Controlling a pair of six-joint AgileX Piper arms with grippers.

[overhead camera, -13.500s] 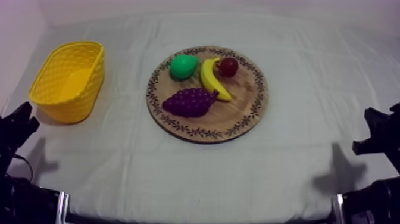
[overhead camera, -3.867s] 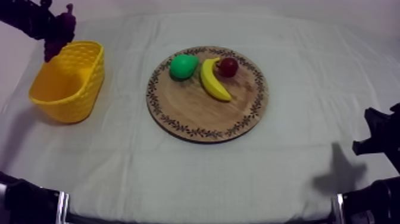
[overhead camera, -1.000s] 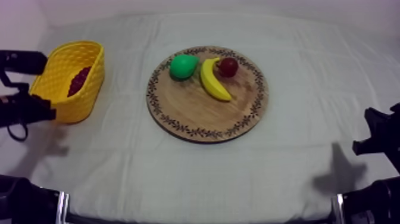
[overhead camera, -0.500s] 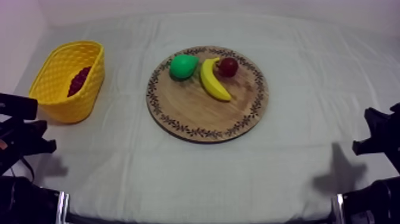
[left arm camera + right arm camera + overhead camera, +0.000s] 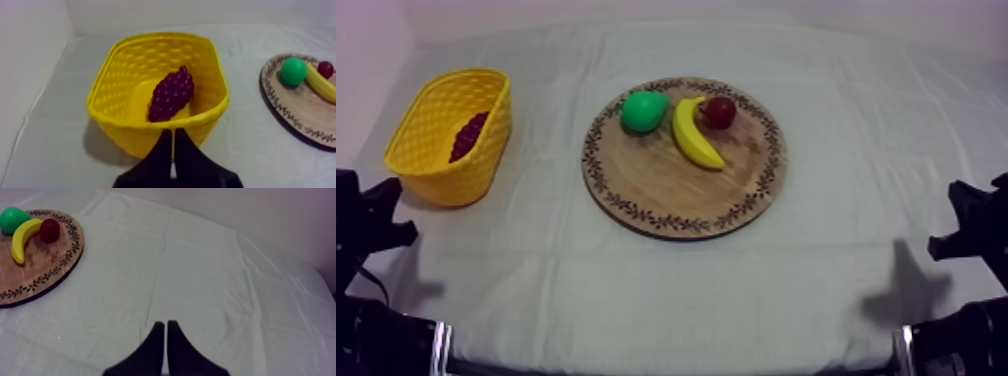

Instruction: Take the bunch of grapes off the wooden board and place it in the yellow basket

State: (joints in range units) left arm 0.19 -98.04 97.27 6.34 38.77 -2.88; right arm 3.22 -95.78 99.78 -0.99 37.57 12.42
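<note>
Since half a second ago the left claw (image 5: 378, 212) has drawn back from beside the yellow basket (image 5: 102, 87) toward its resting place low at the table's left edge. Over the longer span, the bunch of grapes (image 5: 170, 94) has gone from the wooden board (image 5: 686, 195) into that basket. The left claw's fingers lie pressed together as a narrow wedge, gripping nothing. The basket stands just ahead of their tips, and the grapes lie inside it, beyond the near wall. The right claw (image 5: 165, 324) is likewise closed on nothing, over bare cloth, with the board well off to its front left.

I judge the placing step done and the retreat almost over. The next move calls for little more than settling the left arm at rest without brushing the basket's near wall.

The bunch's long axis runs away from the left claw, slanting somewhat to its right. Its small knobbed end points at the far wall. It seems to lean up the basket's floor, though that is hard to tell. The pear (image 5: 644, 111), banana (image 5: 696, 135) and small red fruit (image 5: 719, 112) sit on the board, well off to that claw's right.
</note>
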